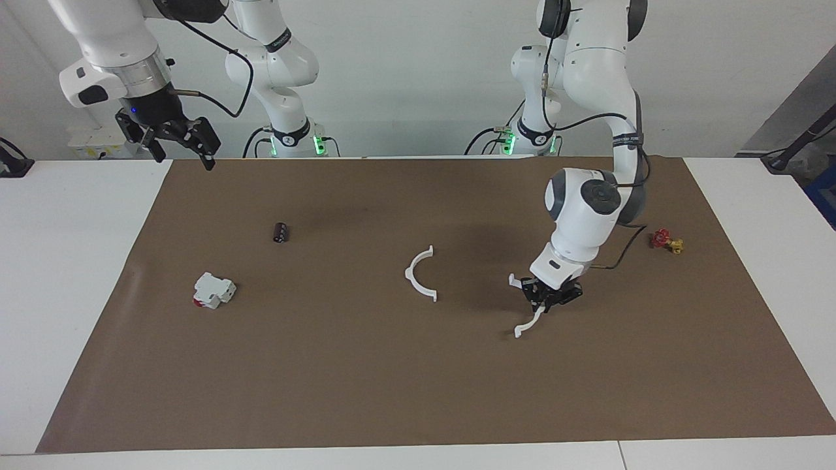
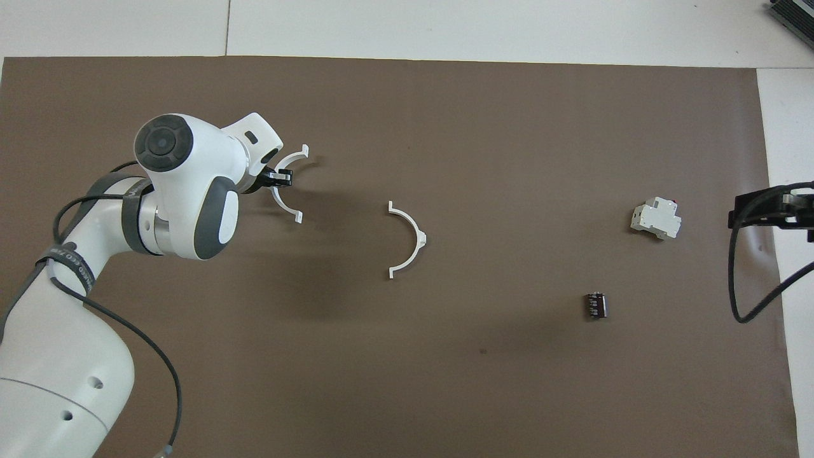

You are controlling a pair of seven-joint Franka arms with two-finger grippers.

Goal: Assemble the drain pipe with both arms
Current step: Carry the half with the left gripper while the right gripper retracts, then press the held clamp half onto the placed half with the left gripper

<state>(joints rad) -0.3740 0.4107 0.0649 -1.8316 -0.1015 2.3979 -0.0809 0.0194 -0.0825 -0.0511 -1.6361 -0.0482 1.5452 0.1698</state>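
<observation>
Between the left gripper's (image 1: pixel 541 301) closed jaws sits one white half-ring arc (image 1: pixel 526 307), low over the brown mat (image 1: pixel 366 378). Its mate, the second arc (image 1: pixel 418 274), lies mid-mat, apart. High over the bench edge (image 1: pixel 72 215), the right gripper (image 1: pixel 175 145) waits, jaws spread, empty.

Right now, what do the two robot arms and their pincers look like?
Both arms are glossy white jointed tubes with dark grey bands and round dark grey joint caps. Black cables loop along them. The bases glow green. The left pincer and right pincer are black two-finger units, and a small blue light shows above the right one.
</observation>
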